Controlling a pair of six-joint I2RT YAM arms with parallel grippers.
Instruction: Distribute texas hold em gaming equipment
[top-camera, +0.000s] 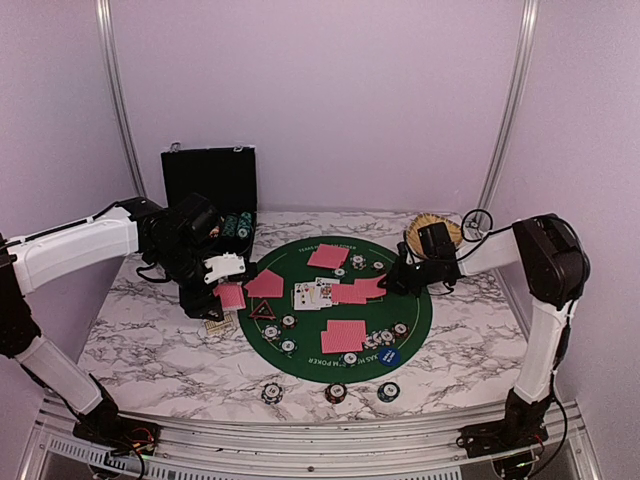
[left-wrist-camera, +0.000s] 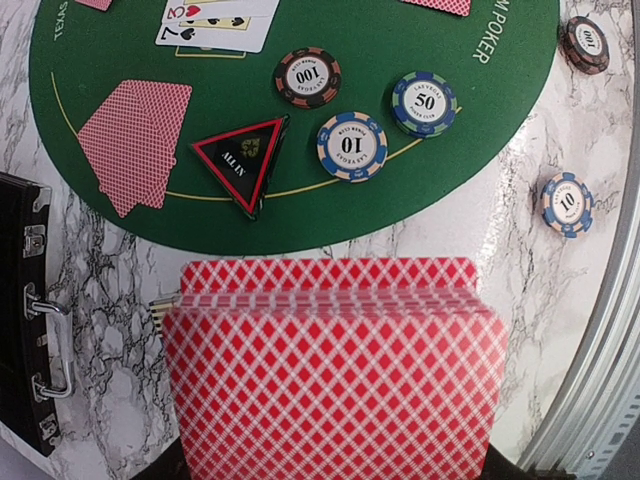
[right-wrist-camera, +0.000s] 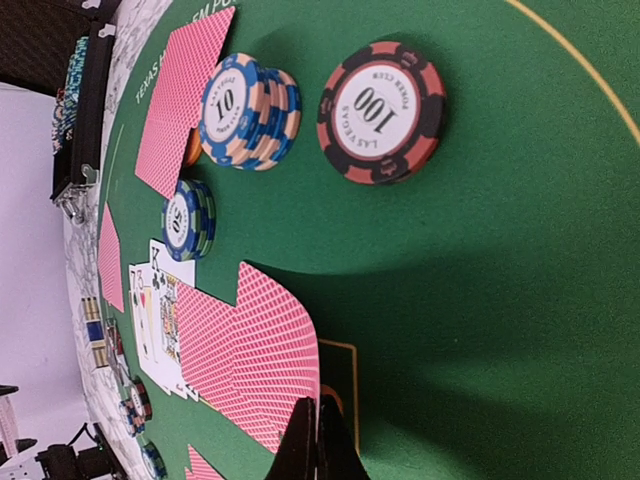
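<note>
My left gripper (top-camera: 229, 287) has hold of a deck of red-backed playing cards (left-wrist-camera: 335, 380), held over the marble just off the green mat's (top-camera: 412, 305) left edge; the deck hides its fingers. Past the deck lie the red-black triangle marker (left-wrist-camera: 243, 160), a 100 chip (left-wrist-camera: 307, 77), a 10 chip (left-wrist-camera: 352, 146) and a 50 chip (left-wrist-camera: 424, 103). My right gripper (right-wrist-camera: 319, 408) is down on the mat's right side, shut on the lifted edge of a red-backed card pair (right-wrist-camera: 250, 350). Close by are a 100 chip (right-wrist-camera: 381, 110) and a 10 stack (right-wrist-camera: 248, 110).
The black chip case (top-camera: 210, 190) stands open at the back left, the wicker basket (top-camera: 432, 232) at the back right. Several card pairs, face-up cards (top-camera: 314, 294) and a blue button (top-camera: 389, 354) lie on the mat. Three chip stacks (top-camera: 336, 392) sit on the marble in front.
</note>
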